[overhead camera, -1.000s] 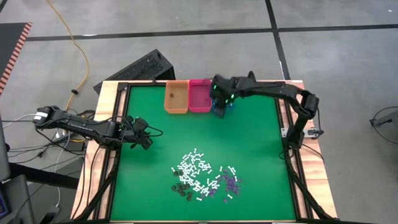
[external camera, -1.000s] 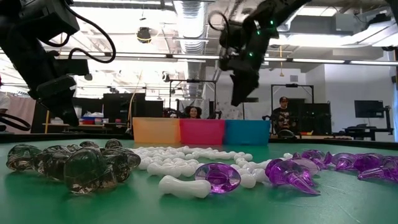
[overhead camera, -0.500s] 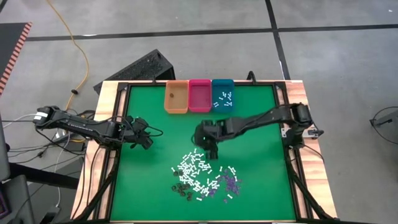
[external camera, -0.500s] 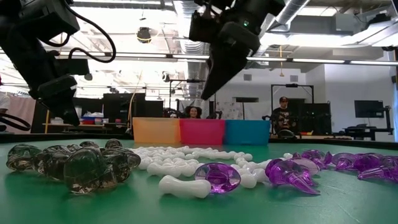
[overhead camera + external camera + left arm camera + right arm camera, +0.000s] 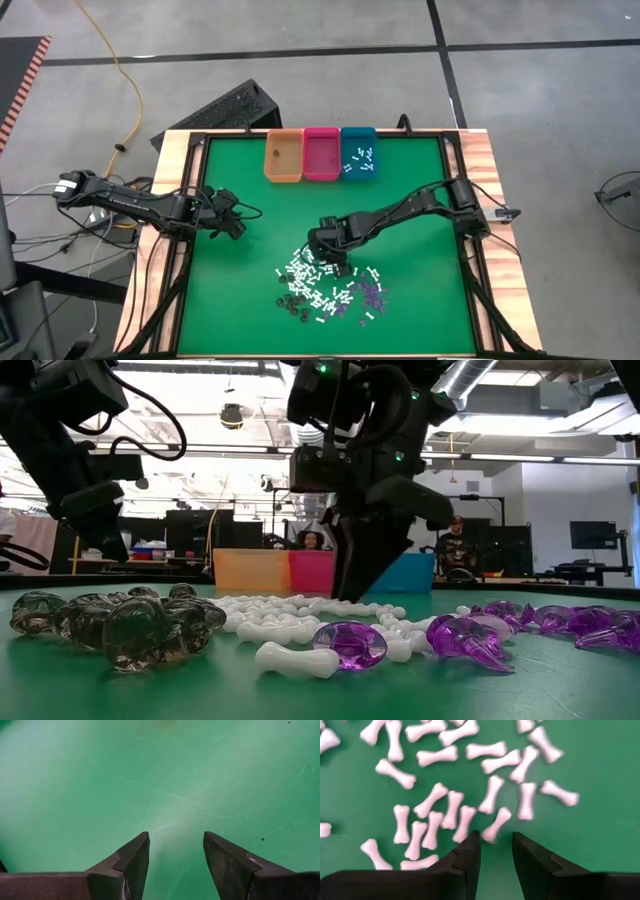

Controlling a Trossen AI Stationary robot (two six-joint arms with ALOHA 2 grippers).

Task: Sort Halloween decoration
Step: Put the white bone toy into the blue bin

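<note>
The Halloween decoration lies in a pile on the green mat: white bone-shaped sticks, purple bits and dark bits. The low view shows the dark bits, the white sticks and the purple bits up close. My right gripper is low over the far side of the white sticks, pointing down. It is open, with one white stick just ahead, its near end at the gap of the fingertips. My left gripper is open and empty over bare mat at the left. My right gripper comes from above, its fingers pointing down at the white sticks lying flat on the mat. The near end of one stick lies close by one fingertip; I cannot tell whether they touch.
An orange bin, a pink bin and a teal bin stand in a row at the mat's far edge; several white sticks lie in the teal bin. A wooden frame borders the mat. Bare mat lies left and right of the pile.
My right gripper has gone from above the teal bin toward the table's near edge and left, and down to the far side of the white sticks. The teal bin now shows uncovered, with white sticks in it.
</note>
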